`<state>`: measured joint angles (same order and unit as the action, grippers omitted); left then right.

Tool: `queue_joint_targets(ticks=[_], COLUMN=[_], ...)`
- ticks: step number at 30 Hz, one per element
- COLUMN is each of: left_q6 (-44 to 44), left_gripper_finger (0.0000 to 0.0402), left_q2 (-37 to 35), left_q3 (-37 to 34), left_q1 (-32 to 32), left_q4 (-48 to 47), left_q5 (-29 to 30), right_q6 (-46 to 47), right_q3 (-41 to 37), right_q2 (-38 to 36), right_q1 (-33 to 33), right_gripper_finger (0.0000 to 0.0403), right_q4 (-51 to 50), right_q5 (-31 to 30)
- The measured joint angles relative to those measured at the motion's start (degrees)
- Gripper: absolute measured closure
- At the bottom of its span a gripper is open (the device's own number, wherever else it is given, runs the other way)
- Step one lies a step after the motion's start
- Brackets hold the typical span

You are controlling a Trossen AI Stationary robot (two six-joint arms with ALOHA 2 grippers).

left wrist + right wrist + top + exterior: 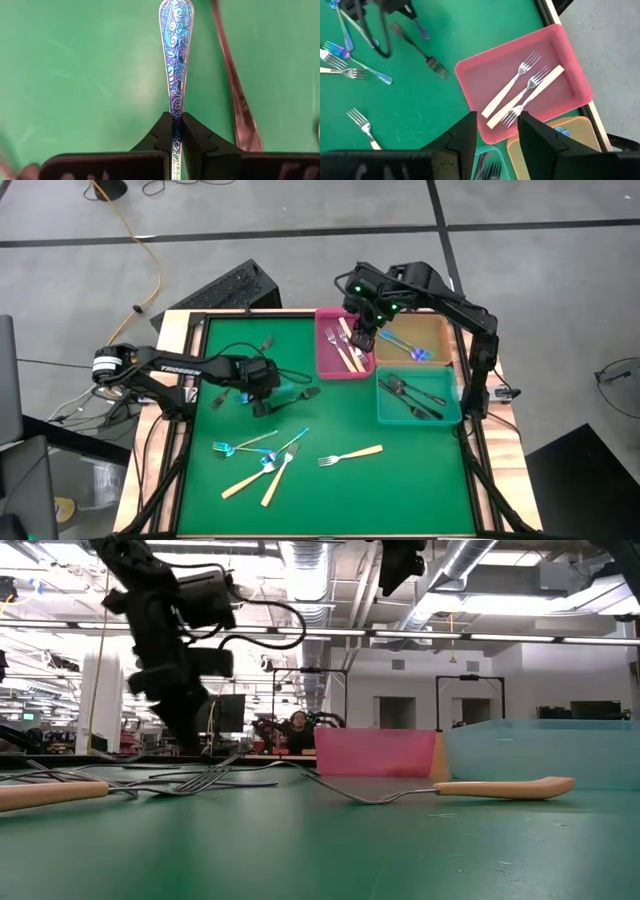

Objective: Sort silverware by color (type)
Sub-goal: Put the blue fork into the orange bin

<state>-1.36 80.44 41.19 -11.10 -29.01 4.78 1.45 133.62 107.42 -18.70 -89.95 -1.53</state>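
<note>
- Silverware lies partly sorted on the green mat; we see loose forks low and centre-left in the high view, among them a tan-handled fork and a blue iridescent fork.
- We count three trays at the upper right of the high view: a pink tray with tan-handled forks, an orange tray with blue forks, a teal tray with dark forks.
- Our left gripper sits at centre-left of the high view, low over the mat; its fingers are clenched on the handle of a blue iridescent fork, which runs up the middle of the left wrist view; a dark fork lies just beside it on the mat.
- Our right gripper hangs above the pink tray's right edge at upper centre of the high view; its fingers stand apart and hold nothing.
- In the low view we see the tan-handled fork lying flat at centre-right, in front of the pink tray.
</note>
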Motion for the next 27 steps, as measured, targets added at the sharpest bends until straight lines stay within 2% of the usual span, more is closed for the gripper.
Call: queue_joint_targets(ticks=[5,14,18,21,27], left_q6=[-10.9,-20.1,-17.1,-15.4,-13.9], left_gripper_finger=[0.0400,0.0401,0.0400,0.0396,0.0398], left_q2=[-0.1,-0.2,-0.2,-0.4,-5.2], left_q3=[5.3,14.6,17.7,18.9,19.1], left_q1=[0.0,-1.3,-1.9,-1.9,-2.8], left_q4=[-1.4,-3.4,-1.2,2.3,13.5], left_q5=[5.9,10.6,10.5,7.8,6.9], right_q6=[3.0,6.7,6.7,6.7,6.7], right_q3=[0.0,0.0,0.0,0.0,0.0], right_q2=[0.0,0.0,0.0,0.0,-1.4], right_q1=[1.0,3.8,5.4,6.8,8.5], right_gripper_finger=[0.0241,0.0241,0.0241,0.0241,0.0241], right_q4=[0.0,-0.1,0.2,2.1,6.6], right_q5=[0.0,-3.2,-4.8,-4.8,-5.3])
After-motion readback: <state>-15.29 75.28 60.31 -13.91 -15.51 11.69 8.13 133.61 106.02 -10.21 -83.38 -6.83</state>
